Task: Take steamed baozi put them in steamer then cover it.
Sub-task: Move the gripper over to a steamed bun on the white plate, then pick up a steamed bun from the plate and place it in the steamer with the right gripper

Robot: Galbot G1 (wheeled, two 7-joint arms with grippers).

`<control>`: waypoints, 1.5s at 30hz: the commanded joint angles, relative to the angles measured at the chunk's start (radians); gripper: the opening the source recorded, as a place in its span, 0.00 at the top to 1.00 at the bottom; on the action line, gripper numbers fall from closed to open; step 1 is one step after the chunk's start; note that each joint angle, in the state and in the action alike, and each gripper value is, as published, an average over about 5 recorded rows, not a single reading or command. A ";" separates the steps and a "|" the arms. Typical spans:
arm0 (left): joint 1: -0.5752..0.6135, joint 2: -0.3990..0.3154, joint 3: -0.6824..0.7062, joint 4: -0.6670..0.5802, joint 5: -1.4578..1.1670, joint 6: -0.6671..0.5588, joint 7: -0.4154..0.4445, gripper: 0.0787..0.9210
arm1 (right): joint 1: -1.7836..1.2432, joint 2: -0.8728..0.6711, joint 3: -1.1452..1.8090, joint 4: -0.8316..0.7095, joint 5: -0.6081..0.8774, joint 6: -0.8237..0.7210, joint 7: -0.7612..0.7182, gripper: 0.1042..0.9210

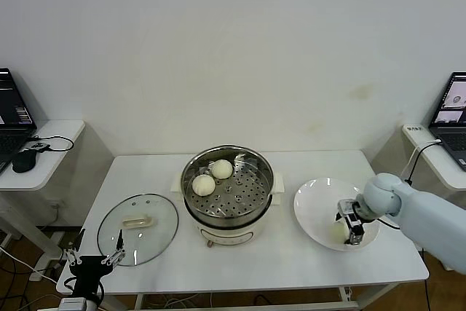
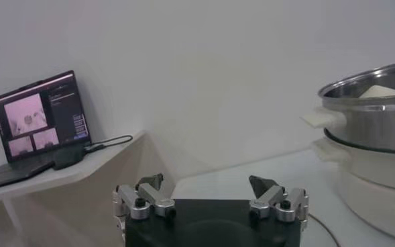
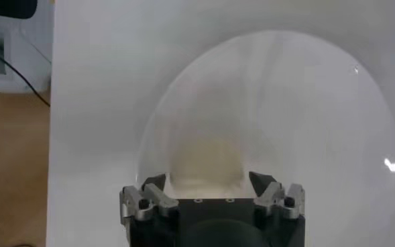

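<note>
Our right gripper (image 3: 208,184) is down in the plate (image 1: 313,213), fingers mostly open either side of a baozi (image 3: 206,163) lying straight ahead between them; left gripper (image 1: 93,257) idles wide open

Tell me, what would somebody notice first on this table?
Probably the shiny steamer in the middle of the table, with two white buns lying in it. On its right, the right gripper reaches down onto a bun in the white plate, and the glass lid lies flat on the left.
</note>
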 commanded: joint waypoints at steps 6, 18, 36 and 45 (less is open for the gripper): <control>-0.002 0.000 -0.001 -0.004 0.000 0.001 0.000 0.12 | 0.034 0.012 -0.004 -0.006 0.013 -0.006 -0.014 0.37; -0.013 0.007 0.005 -0.002 -0.003 0.001 0.001 0.12 | 0.403 -0.021 -0.105 0.021 0.179 -0.020 -0.075 0.40; -0.004 0.013 -0.002 -0.007 -0.011 -0.002 -0.002 0.12 | 0.815 0.447 -0.418 0.022 0.426 -0.025 -0.018 0.39; 0.002 0.003 -0.025 -0.022 -0.019 -0.001 -0.003 0.12 | 0.704 0.636 -0.490 -0.055 0.376 0.151 0.004 0.39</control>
